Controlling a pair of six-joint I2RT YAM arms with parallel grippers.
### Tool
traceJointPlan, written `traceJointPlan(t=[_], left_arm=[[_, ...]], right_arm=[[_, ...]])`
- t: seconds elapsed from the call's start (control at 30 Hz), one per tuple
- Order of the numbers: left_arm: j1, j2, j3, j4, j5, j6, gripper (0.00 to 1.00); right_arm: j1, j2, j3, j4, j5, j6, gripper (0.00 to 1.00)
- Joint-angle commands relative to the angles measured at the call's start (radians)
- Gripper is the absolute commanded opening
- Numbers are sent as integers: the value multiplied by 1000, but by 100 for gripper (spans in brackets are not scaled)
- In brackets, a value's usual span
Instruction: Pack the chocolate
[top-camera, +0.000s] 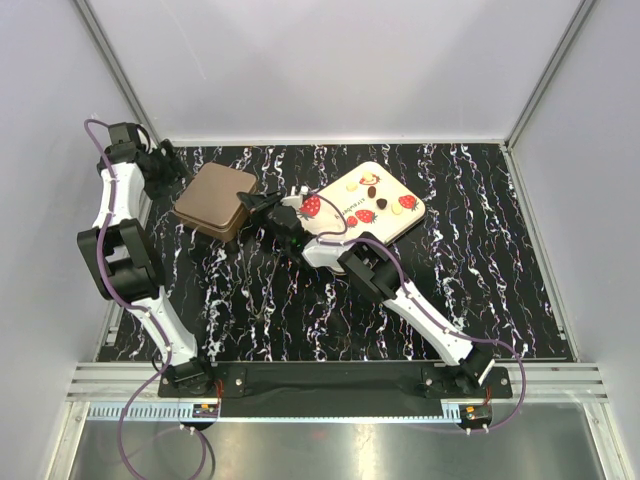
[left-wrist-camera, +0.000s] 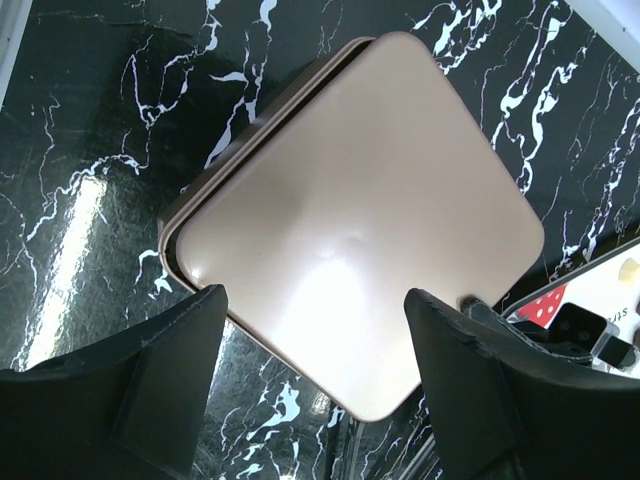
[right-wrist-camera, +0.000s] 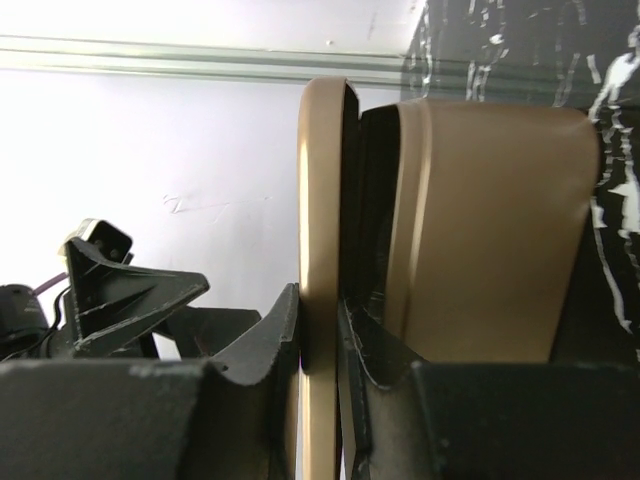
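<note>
The chocolate (top-camera: 381, 203) is a few small dark, tan and cream sweets on a white strawberry-print tray (top-camera: 345, 222) at the back centre. A brown box (top-camera: 213, 200) stands left of the tray. My right gripper (top-camera: 254, 206) is shut on the right edge of its tan lid (right-wrist-camera: 320, 180), with the box base (right-wrist-camera: 480, 240) beneath the lid. My left gripper (left-wrist-camera: 315, 385) is open and empty, hovering above the lid (left-wrist-camera: 360, 220) with a finger (left-wrist-camera: 170, 380) on either side. The inside of the box is hidden.
The black marbled tabletop (top-camera: 300, 310) lies around the box and tray. White walls enclose the back and sides. The tray corner (left-wrist-camera: 605, 285) shows at the right edge of the left wrist view. The left arm (top-camera: 125, 250) stands along the left edge.
</note>
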Motion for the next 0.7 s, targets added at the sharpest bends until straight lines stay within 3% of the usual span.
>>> traceJointPlan(t=[0.0,0.4,0.47,0.67], left_arm=[[-2,-28,48,-13,-21,21,78],[0,-26,60,-48,-93,54,78],[0,-22,25,-28,-84,57,78],[1,-8,-7,-11,-72,49,78]], right_arm=[[-3,16,51,113,-8,-20,0],[-2,36,85,113,-28,-14,0],[-3,13,56,96,-42,-27,12],[-12,-84,-85,70,-30,-73,23]])
